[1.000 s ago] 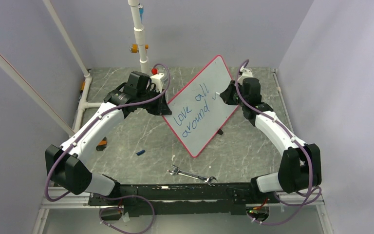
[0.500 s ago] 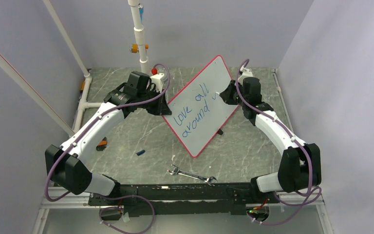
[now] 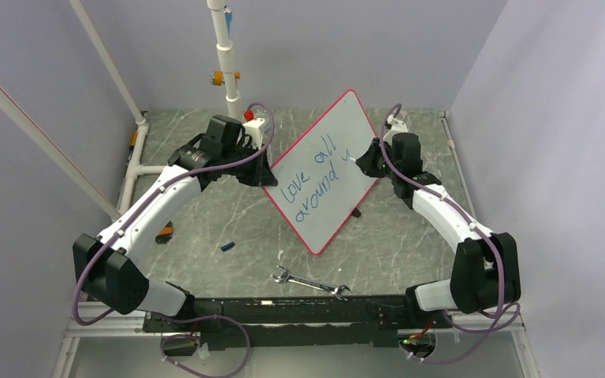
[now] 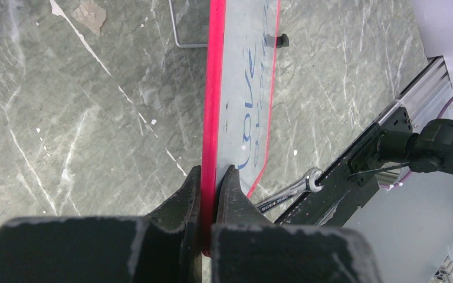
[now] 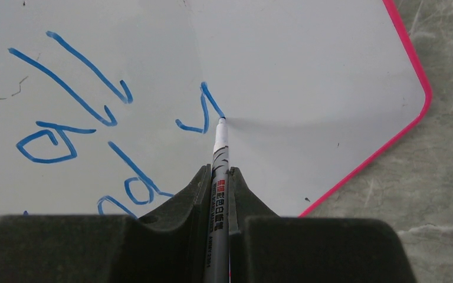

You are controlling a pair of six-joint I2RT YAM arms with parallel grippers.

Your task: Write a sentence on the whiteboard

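Reading off the top external view, the sentence [image 3: 313, 177] appears in blue handwriting on two lines: "love all" above and "around" below, followed by a short unfinished mark shaped like a "v". It is on the whiteboard [image 3: 339, 130], which stands tilted on the worktop [image 3: 228, 213] between the two arms, toward the rear centre, with its red-pink rim turned diagonally to the camera. The right end effector [image 5: 218, 174] is pressed together on a marker [image 5: 219, 150], which lies in line with the fingers and points forward. The marker's tip touches the board surface at the lower end of a downstroke from the top of the "v" mark. Small dark print and a red block show on the marker's barrel, but the characters are too fine to read. The left end effector [image 4: 211, 174] is closed on the whiteboard's left edge, with the red rim pinched between its two fingers. A wrench [image 3: 311, 282] lies flat on the worktop near the arm bases, well apart from the board. No brand name can be read on any item.
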